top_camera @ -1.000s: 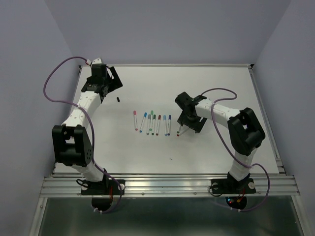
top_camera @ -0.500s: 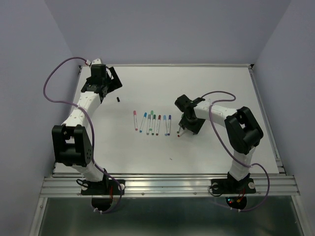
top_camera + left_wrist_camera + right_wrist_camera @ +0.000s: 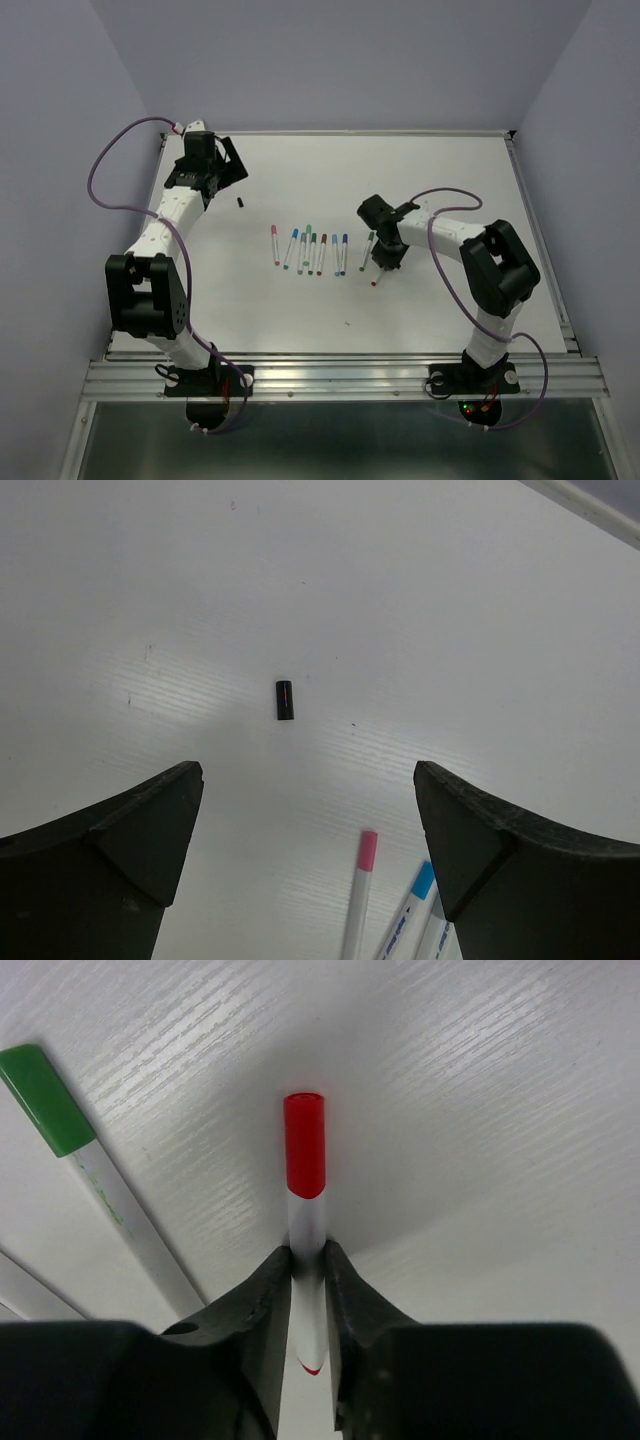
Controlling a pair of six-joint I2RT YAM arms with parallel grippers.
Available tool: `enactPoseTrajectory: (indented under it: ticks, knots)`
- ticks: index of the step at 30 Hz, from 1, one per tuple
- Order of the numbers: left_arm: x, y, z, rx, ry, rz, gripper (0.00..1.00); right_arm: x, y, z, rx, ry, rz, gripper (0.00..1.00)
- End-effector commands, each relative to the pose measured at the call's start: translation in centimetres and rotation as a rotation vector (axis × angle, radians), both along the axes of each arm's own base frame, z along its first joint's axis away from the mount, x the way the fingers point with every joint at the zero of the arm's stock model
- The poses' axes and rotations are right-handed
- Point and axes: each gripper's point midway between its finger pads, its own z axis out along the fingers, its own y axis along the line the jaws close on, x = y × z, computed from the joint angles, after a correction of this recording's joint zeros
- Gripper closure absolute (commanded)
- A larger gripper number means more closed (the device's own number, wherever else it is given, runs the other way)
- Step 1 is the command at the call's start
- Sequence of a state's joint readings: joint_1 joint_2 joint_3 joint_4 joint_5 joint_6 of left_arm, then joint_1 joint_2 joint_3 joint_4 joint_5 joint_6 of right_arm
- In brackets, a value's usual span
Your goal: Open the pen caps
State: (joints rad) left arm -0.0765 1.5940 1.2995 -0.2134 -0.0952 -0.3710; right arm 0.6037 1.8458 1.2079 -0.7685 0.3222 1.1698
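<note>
1. Since 1 second back, right pincer (image 3: 308,1285) closed and drew red pen (image 3: 306,1218) toward 5 o'clock; now clamped on its barrel, at 3 o'clock of row of pens (image 3: 310,252).
2. Far at 10 o'clock, left pincer (image 3: 305,780) gapes apart, empty, above loose black cap (image 3: 285,700).
3. Judged light, stiff, slick; hold barrel, pull red cap (image 3: 304,1145) straight off.
4. Top view hides the grip under the wrist; lifted off surface (image 3: 450,180) or not, cannot tell.

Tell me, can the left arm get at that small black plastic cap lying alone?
Probably yes: the open left gripper hangs near the small black plastic cap, with only bare white table between them.
</note>
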Motion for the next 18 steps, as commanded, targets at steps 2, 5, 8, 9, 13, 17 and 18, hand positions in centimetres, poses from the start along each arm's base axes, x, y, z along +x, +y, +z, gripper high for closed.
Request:
enactPoseTrajectory:
  ticks: [2, 5, 8, 9, 13, 17, 18]
  knots:
    - [-0.2, 0.9, 1.6, 0.018, -0.051, 0.022, 0.01, -1.5, -0.5, -3.3, -0.024, 0.060, 0.011, 0.83]
    - [-0.3, 1.0, 1.9, 0.021, -0.057, 0.027, 0.01, -1.2, -0.7, -2.9, -0.043, 0.046, 0.052, 0.99]
    - [-0.4, 0.8, 2.1, 0.013, -0.065, 0.012, 0.01, 0.5, -0.8, -1.1, -0.075, -0.029, 0.165, 0.99]
    - [-0.4, 0.5, 2.2, 0.007, -0.071, -0.001, 0.01, 1.6, -0.4, -0.1, -0.065, -0.084, 0.206, 0.99]
    - [-0.7, -3.3, 3.8, -0.097, -0.127, -0.198, 0.01, 4.4, 0.7, 5.5, -0.065, -0.295, 0.437, 0.99]
    - [-2.8, -8.5, 6.0, -0.248, -0.224, -0.492, 0.01, 5.2, 4.1, 12.1, 0.056, -0.542, 0.715, 0.99]
    - [-3.2, -9.8, 8.2, -0.279, -0.312, -0.569, 0.01, 5.5, 5.2, 13.6, 0.095, -0.628, 0.763, 0.99]
